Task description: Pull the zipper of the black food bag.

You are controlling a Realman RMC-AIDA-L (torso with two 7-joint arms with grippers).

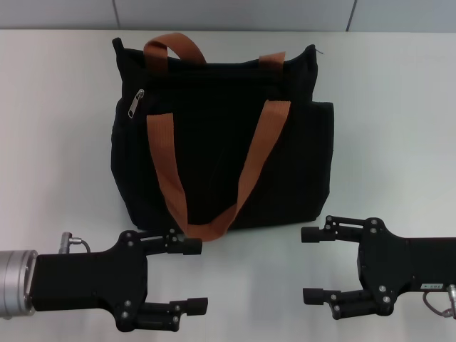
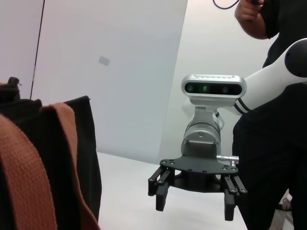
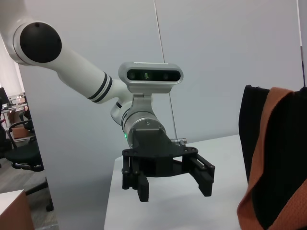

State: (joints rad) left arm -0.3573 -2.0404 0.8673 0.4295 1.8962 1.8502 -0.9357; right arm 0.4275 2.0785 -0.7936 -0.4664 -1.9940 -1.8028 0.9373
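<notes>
Black fabric fills the middle of the head view: the black food bag (image 1: 221,142) stands on the white table (image 1: 57,142), with its orange-brown straps (image 1: 253,167) hanging down the front. The zipper (image 1: 135,104), a small silver pull tab, sits at the upper left of the bag, near the corner, so the track looks not yet pulled along.

The left end effector (image 1: 187,276) is at the lower left of the frame and its fingers are spread wide, holding nothing. The right end effector (image 1: 318,265) is at the lower right, also wide and holding nothing. Both are in front of the bag and well apart from the pull tab. The upper finger of the left one lies just beside the bottom loop of the strap; I cannot tell if it touches.

I judge the task is at its beginning: the approach, the grasp of the tab and the pull all remain.

Some things are hard to see. The zipper track is black on black, so its line and its end cannot be made out. The wrist views show only an edge of the bag and a strap, never the tab, and each shows the other arm's end effector. Both arms are cut off at the frame edges.
</notes>
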